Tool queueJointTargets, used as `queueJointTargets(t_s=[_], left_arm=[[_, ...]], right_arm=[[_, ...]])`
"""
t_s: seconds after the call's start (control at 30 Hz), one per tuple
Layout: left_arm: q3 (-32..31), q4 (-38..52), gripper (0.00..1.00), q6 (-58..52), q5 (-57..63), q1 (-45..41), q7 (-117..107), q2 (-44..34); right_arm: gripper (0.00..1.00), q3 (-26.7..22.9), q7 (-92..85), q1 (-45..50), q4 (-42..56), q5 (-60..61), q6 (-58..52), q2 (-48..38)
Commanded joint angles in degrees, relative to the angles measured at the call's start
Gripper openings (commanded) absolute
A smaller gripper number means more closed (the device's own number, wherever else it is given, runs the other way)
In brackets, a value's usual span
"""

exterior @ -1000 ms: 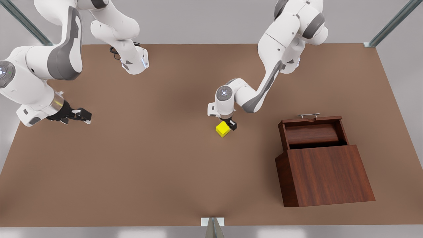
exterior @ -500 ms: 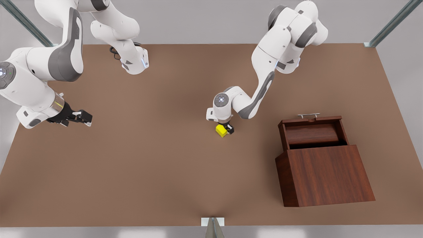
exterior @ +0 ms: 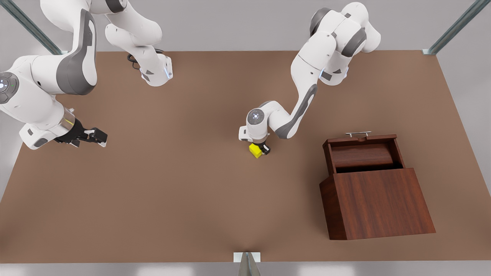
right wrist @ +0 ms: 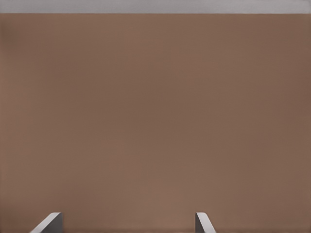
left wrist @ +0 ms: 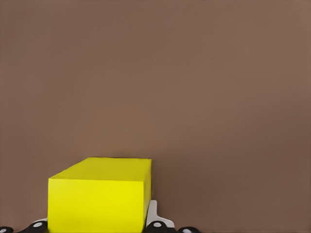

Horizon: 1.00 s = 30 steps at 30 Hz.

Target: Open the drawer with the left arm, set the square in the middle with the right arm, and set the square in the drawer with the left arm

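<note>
— Nearest the camera, what stands on the table (exterior: 184, 199)?

— The wooden cabinet (exterior: 378, 203), at the front view's right, its slanted top facing us. Behind that top the drawer (exterior: 362, 153) is pulled out toward the far side, its silver handle (exterior: 358, 133) at the far edge and its tray bare.

— And the square (exterior: 255, 150)?

— Mid-table, well apart from the cabinet. The left gripper (exterior: 260, 150) points straight down over it with a finger on either side. In the left wrist view the yellow block (left wrist: 99, 196) sits right at the fingertips (left wrist: 158, 224), on or just above the brown surface; I cannot tell which.

— The other arm?

— The right gripper (exterior: 100, 135) waits at the front view's left, above the table, well away from the cube. Its fingers (right wrist: 48, 223) are spread wide with only tabletop between them.
</note>
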Motion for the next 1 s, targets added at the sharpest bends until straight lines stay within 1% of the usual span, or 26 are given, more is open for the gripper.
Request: queueJointTargets(t_s=[0.0, 0.17, 0.2, 0.3, 0.47, 0.53, 0.63, 0.7, 0.87, 0.97], left_arm=[[0.0, 0.0, 0.65, 0.0, -0.4, 0.0, 0.0, 0.0], [0.0, 1.1, 0.64, -2.2, -0.4, 0.1, -0.3, -1.4], [0.1, 2.7, 0.63, -4.9, -0.4, 0.1, -0.4, -1.9], [0.6, 3.8, 0.63, -8.6, -0.4, 0.2, 0.4, -4.9], [4.0, 4.8, 0.63, -14.0, -2.3, 0.9, 3.2, -11.1], [9.0, 9.8, 0.64, -21.6, -9.0, 0.9, 11.9, -12.0], [15.1, 9.0, 0.64, -25.8, -10.5, 0.9, 23.2, -15.6], [19.5, 7.7, 0.64, -26.8, -11.2, 0.9, 32.4, -17.6], [31.1, 4.2, 0.64, -26.7, -13.3, 0.7, 54.5, -19.3], [36.4, 2.9, 0.64, -27.4, -13.3, 0.7, 64.8, -19.5]], right_arm=[[1.0, 0.0, 0.0, 0.0, 0.0, 0.0, 0.0, 0.0], [1.0, 0.0, 0.0, 0.0, 0.1, -0.1, 0.1, 0.0], [1.0, 0.0, 0.0, 0.0, 0.1, -0.1, 0.1, 0.0], [1.0, 0.1, 0.0, 0.0, 0.1, -0.1, 0.1, 0.0], [1.0, 0.1, 0.0, 0.0, 0.1, -0.1, 0.1, 0.1], [1.0, 0.0, 0.0, 0.0, 0.1, -0.1, 0.1, 0.1], [1.0, 0.0, 0.0, 0.0, 0.1, -0.1, 0.1, 0.1], [1.0, 0.0, 0.0, 0.0, 0.1, -0.1, 0.1, 0.1], [1.0, 0.0, 0.0, 0.0, 0.1, -0.1, 0.1, 0.1], [1.0, 0.0, 0.0, 0.0, 0.1, -0.1, 0.1, 0.1]])
